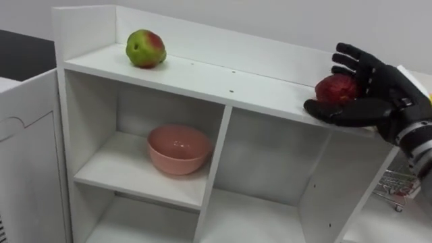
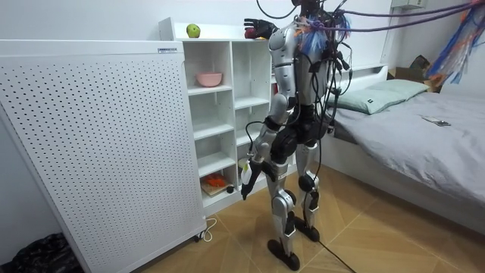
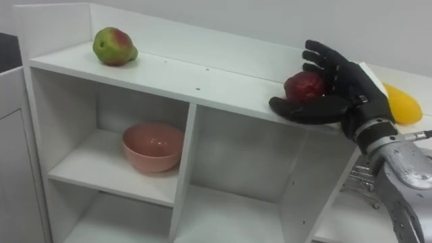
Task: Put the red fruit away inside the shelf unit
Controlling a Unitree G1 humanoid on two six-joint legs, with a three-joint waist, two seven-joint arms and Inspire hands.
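A white closet of open shelves point(image 1: 202, 77) stands before me. On its top board, far left, lies a green and red pear point(image 1: 145, 48). At the top's right end my right hand point(image 1: 368, 101) is open around a dark red fruit point(image 1: 335, 88), thumb in front and fingers spread behind it, right at the board's surface. Whether the fruit rests on the board I cannot tell. In the room view I stand facing the closet with that arm raised to its top point(image 2: 258, 29), and my left hand point(image 2: 245, 184) hangs by my hip.
A pink bowl point(image 1: 178, 148) sits in the upper left compartment. A yellow fruit point(image 3: 401, 104) lies behind my right hand. A small wire basket point(image 1: 398, 185) shows low right. A white perforated panel point(image 2: 98, 144) flanks the closet; a bed point(image 2: 424, 129) stands behind me.
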